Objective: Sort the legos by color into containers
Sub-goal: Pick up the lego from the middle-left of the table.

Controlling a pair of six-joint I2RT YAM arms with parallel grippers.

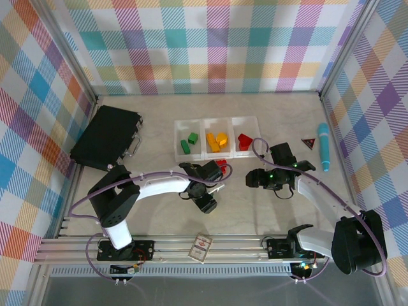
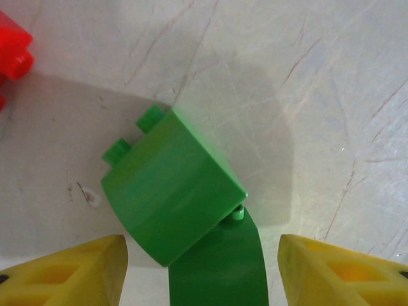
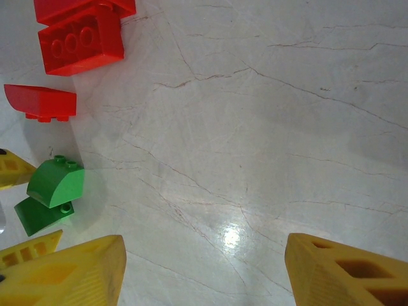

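Left gripper [image 2: 203,258] straddles curved green lego [image 2: 172,197] on table [image 2: 306,95], jaws wide, gaps each side (second green lego [image 2: 220,271] touching at 6 o'clock), presumably aligned to pinch it for green container [image 1: 176,137] at 12 o'clock.

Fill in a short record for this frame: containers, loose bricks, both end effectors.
containers: three joined white trays
sorted: green legos left, yellow-orange legos middle, red legos right
loose: two green bricks touching on the table; red bricks nearby
left end effector: open, straddling the green bricks
right end effector: open, above bare table
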